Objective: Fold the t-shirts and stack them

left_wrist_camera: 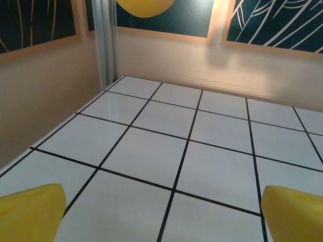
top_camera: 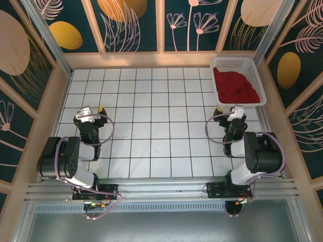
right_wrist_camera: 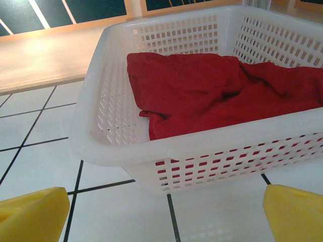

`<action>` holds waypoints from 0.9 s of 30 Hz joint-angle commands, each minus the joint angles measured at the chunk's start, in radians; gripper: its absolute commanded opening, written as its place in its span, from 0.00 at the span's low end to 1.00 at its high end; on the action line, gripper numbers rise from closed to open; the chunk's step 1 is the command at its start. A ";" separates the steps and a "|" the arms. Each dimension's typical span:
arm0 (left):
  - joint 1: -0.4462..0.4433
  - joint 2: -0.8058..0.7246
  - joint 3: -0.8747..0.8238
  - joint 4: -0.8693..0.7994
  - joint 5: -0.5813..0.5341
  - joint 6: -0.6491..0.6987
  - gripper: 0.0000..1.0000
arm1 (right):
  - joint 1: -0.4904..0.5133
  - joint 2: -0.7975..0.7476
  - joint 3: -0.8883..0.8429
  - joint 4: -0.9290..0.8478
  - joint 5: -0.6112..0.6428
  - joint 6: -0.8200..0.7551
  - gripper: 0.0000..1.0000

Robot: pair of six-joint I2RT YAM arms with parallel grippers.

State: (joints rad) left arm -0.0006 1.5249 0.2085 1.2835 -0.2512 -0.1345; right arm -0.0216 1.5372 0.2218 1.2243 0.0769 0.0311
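Observation:
Deep-red t-shirts (top_camera: 234, 85) lie crumpled in a white mesh basket (top_camera: 255, 70) at the back right of the tiled table; in the right wrist view the red cloth (right_wrist_camera: 212, 91) rises above the basket's near wall (right_wrist_camera: 222, 146). My right gripper (top_camera: 233, 112) rests just in front of the basket, open, its yellow fingertips (right_wrist_camera: 292, 214) wide apart with nothing between them. My left gripper (top_camera: 90, 112) sits at the left side of the table, open over bare white tiles, its yellow fingertips (left_wrist_camera: 30, 212) apart.
Wooden walls with dark patterned panels (top_camera: 131, 25) enclose the white tiled table (top_camera: 151, 106) on three sides. A metal post (left_wrist_camera: 106, 40) stands in the back left corner. Both arm bases sit on the rail (top_camera: 161, 189) at the near edge.

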 commanded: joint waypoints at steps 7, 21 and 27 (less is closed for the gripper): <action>-0.004 -0.012 -0.006 0.042 -0.014 0.004 0.99 | 0.005 0.002 0.003 0.040 -0.005 -0.003 0.99; -0.005 -0.011 -0.004 0.040 -0.014 0.002 0.99 | 0.005 0.002 0.004 0.040 -0.005 -0.003 0.99; -0.004 -0.014 -0.007 0.043 -0.013 0.003 0.99 | -0.002 0.001 0.003 0.041 -0.020 -0.001 0.99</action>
State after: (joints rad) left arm -0.0006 1.5249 0.2085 1.2835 -0.2512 -0.1345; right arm -0.0219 1.5372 0.2218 1.2243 0.0765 0.0311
